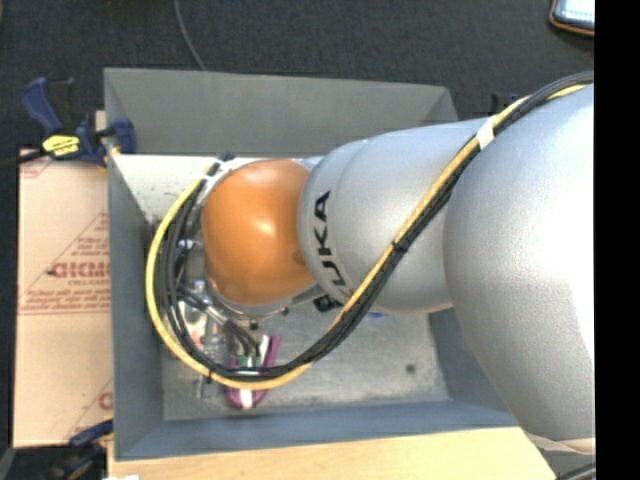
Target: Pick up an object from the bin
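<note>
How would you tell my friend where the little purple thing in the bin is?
Find the grey bin. Look just below the arm's round orange cover, toward the bin's lower left corner. The small purple thing lies there, standing out against the grey metal around it.

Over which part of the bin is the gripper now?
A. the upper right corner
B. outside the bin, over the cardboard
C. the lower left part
C: the gripper sits under the orange cover, low on the left side of the bin, beside a small purple thing.
</note>
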